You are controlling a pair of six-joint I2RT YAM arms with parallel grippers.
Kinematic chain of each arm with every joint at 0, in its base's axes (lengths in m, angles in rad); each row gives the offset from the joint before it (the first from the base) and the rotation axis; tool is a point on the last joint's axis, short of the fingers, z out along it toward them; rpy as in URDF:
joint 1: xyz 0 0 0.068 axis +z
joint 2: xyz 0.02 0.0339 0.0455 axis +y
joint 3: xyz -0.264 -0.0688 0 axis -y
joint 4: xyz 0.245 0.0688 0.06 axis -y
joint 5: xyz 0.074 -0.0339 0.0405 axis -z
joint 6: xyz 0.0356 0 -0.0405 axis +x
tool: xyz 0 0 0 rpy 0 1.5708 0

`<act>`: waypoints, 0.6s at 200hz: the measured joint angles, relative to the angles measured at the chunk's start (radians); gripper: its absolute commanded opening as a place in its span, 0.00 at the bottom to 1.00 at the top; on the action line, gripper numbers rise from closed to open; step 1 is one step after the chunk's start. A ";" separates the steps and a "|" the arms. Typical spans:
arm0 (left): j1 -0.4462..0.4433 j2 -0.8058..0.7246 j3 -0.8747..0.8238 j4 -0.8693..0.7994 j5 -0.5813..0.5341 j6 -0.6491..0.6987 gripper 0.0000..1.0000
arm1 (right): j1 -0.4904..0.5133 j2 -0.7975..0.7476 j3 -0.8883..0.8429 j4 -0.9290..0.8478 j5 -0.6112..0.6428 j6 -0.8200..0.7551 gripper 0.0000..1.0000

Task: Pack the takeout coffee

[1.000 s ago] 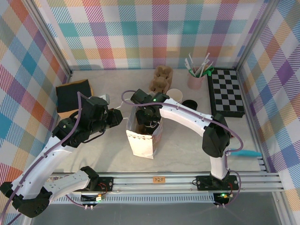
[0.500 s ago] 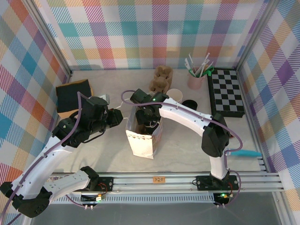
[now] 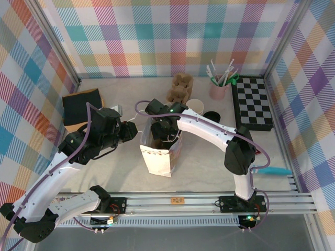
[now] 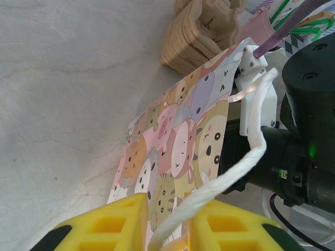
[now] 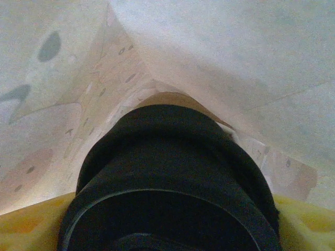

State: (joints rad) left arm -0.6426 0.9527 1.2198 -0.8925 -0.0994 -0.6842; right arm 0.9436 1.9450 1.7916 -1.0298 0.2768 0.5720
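A paper bag printed with cartoon animals stands open in the middle of the table. My left gripper is shut on the bag's white twisted handle at the bag's left side. My right gripper reaches down into the bag's mouth. Inside the bag, the takeout coffee shows its round black lid between the yellow fingers of the right gripper. The fingers sit close at both sides of the lid; whether they press on it is not visible. The cup body is hidden.
Behind the bag are a stack of white cups, a loose black lid, a brown cup carrier and a pink cup of straws. A chessboard lies at the right, a black pad at the left.
The right arm has shifted only very slightly inside the bag. The left gripper keeps its hold on the handle and the bag stays in place.
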 measured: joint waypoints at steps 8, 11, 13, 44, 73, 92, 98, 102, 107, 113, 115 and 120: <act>0.000 0.000 0.000 0.000 0.000 0.000 0.25 | 0.000 0.000 0.000 -0.002 0.000 0.000 0.80; 0.000 -0.001 0.000 0.000 0.000 0.000 0.25 | 0.000 0.000 0.000 -0.002 0.000 0.000 0.80; 0.000 -0.001 0.000 0.000 0.000 0.000 0.25 | 0.000 0.000 0.000 -0.002 0.000 0.000 0.80; 0.000 -0.004 0.000 0.000 0.000 0.000 0.26 | 0.003 0.005 0.011 -0.013 -0.001 0.000 0.82; 0.000 -0.007 0.000 -0.005 0.000 0.000 0.26 | 0.007 0.009 0.023 -0.031 -0.002 0.000 0.83; 0.000 -0.007 0.000 -0.012 0.000 0.000 0.26 | 0.007 0.010 0.031 -0.041 -0.007 0.000 0.84; 0.000 -0.007 0.000 -0.016 0.000 0.000 0.26 | 0.007 0.011 0.032 -0.044 -0.008 -0.001 0.85; 0.000 -0.007 0.000 -0.018 0.000 0.000 0.26 | 0.007 0.011 0.032 -0.045 -0.008 -0.001 0.85; 0.000 -0.007 0.000 -0.019 0.000 0.000 0.26 | 0.007 0.011 0.032 -0.048 -0.009 -0.001 0.85; 0.000 -0.007 0.000 -0.021 0.000 0.000 0.27 | 0.007 0.011 0.034 -0.050 -0.010 -0.001 0.85; 0.000 -0.007 0.000 -0.021 0.000 0.000 0.27 | 0.007 0.011 0.034 -0.051 -0.010 -0.001 0.85; 0.000 -0.007 0.000 -0.022 0.000 0.000 0.27 | 0.007 0.011 0.035 -0.053 -0.012 -0.001 0.85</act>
State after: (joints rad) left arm -0.6426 0.9459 1.2198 -0.9146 -0.0998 -0.6842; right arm 0.9504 1.9560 1.8271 -1.0828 0.2646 0.5709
